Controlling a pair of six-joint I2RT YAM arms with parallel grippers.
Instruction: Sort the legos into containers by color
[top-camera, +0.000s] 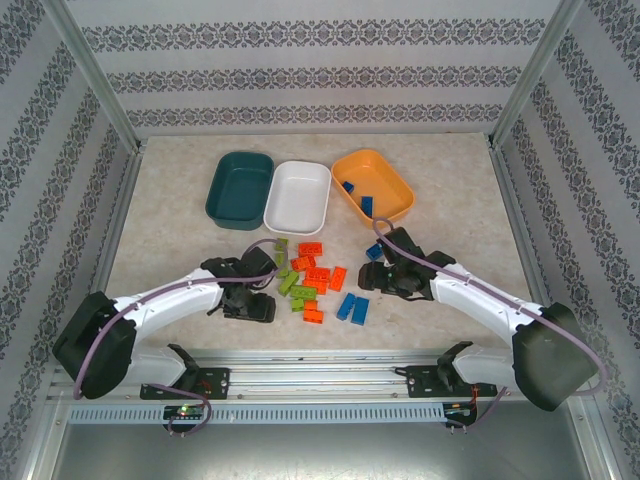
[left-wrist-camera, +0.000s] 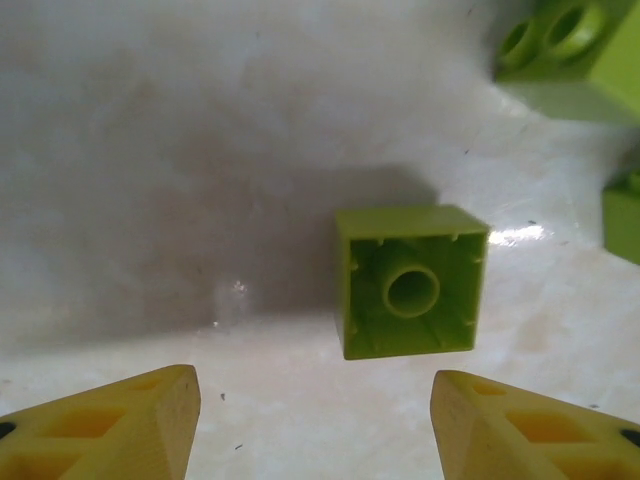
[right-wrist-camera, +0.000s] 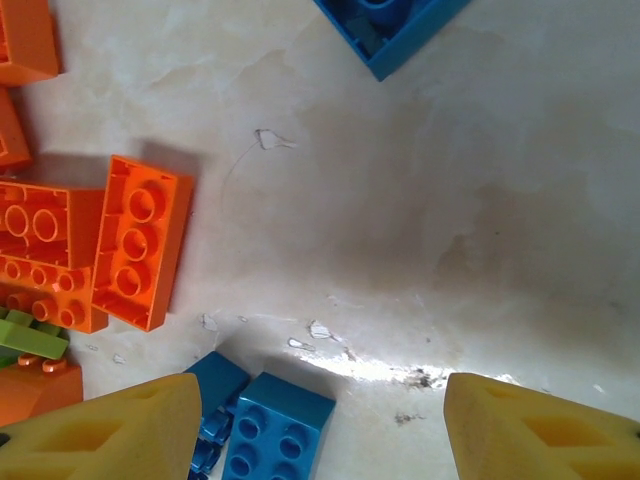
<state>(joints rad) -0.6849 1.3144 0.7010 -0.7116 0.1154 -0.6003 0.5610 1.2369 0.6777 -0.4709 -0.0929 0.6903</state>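
Left wrist | left fingers (left-wrist-camera: 110, 425) spread, low over table (left-wrist-camera: 150, 150), upturned green lego (left-wrist-camera: 410, 282) loose ahead | right fingers (right-wrist-camera: 540, 430) spread, empty

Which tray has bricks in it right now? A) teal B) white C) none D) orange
D: two blue bricks lie inside the orange tray, while the teal tray and the white tray hold no bricks.
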